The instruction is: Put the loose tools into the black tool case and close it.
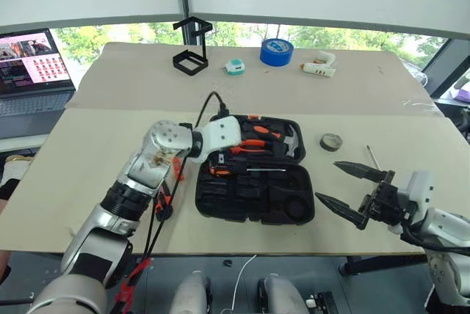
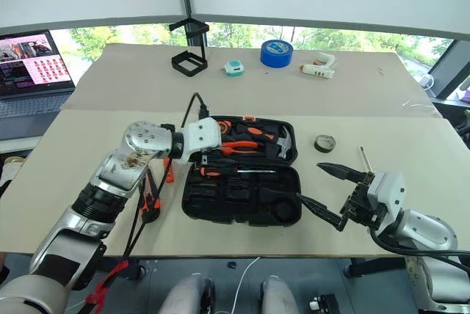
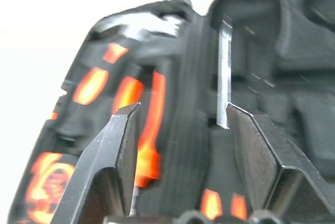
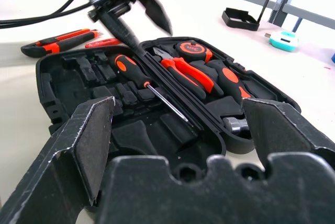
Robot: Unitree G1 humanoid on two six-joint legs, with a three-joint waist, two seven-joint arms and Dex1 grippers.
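A: Case [image 1: 257, 204] open near the table's front edge. The right gripper [image 1: 351, 189] hovers beside its right end, fingers wide apart, holding nothing.

B: And the left gripper [image 4: 137, 10]?

A: Over the case's left side, above a screwdriver [image 4: 137, 77] lying in the near half. Fingers apart, nothing between them. I judge that tool just placed.

B: What's loose?

A: Knife [image 4: 57, 42] and a small orange piece, perhaps the tester pen [image 4: 102, 42], on the table left of the case. The tape roll [image 1: 331, 141] sits right of the case, with a thin shaft [image 1: 373, 156] beside it; I can't tell if that's the second screwdriver. Farther back, pliers and a hammer fill the far half. Beyond, at the table's far side, are the wire stand [image 1: 191, 61], blue tape [image 1: 277, 51] and glue gun [image 1: 319, 67].

B: Next?

A: Probably the left gripper swings to the knife, or the right to the tape roll. Closing comes last.
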